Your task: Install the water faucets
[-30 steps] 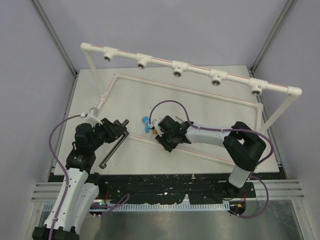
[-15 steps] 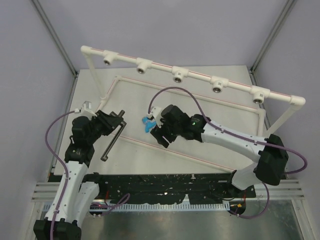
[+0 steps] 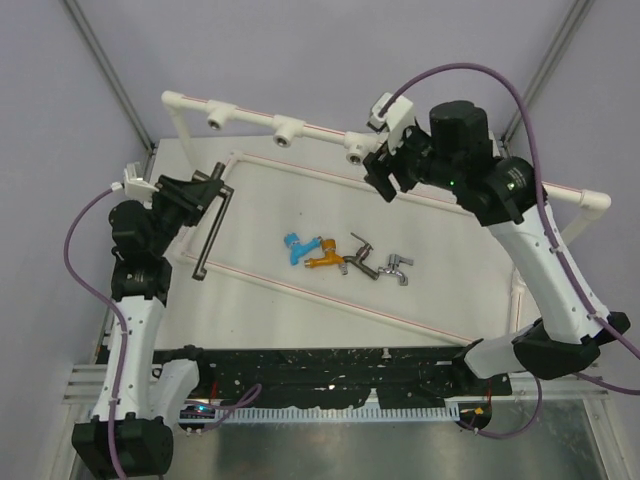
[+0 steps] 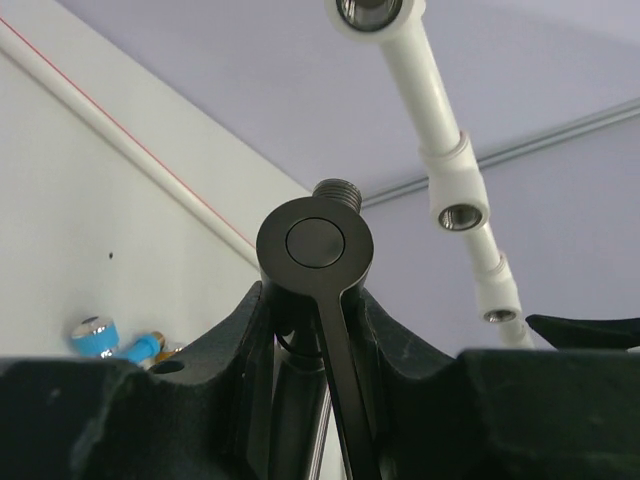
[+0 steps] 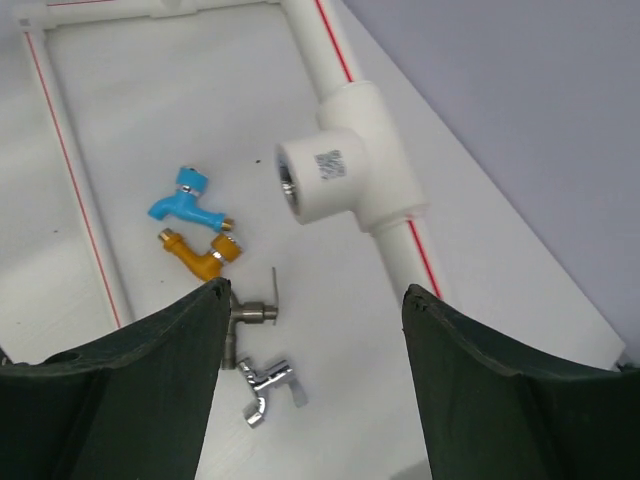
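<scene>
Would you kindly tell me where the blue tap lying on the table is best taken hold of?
Probably from straight above, jaws across the middle of the blue tap: it lies flat on the table, so only its top is open. Leave its brass end free; that end sits close to the orange tap.

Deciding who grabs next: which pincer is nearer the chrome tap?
Right. The right pincer hangs open above and beyond the chrome tap, up by the pipe; the left pincer, shut on a long black fitting, is far to its left.
</scene>
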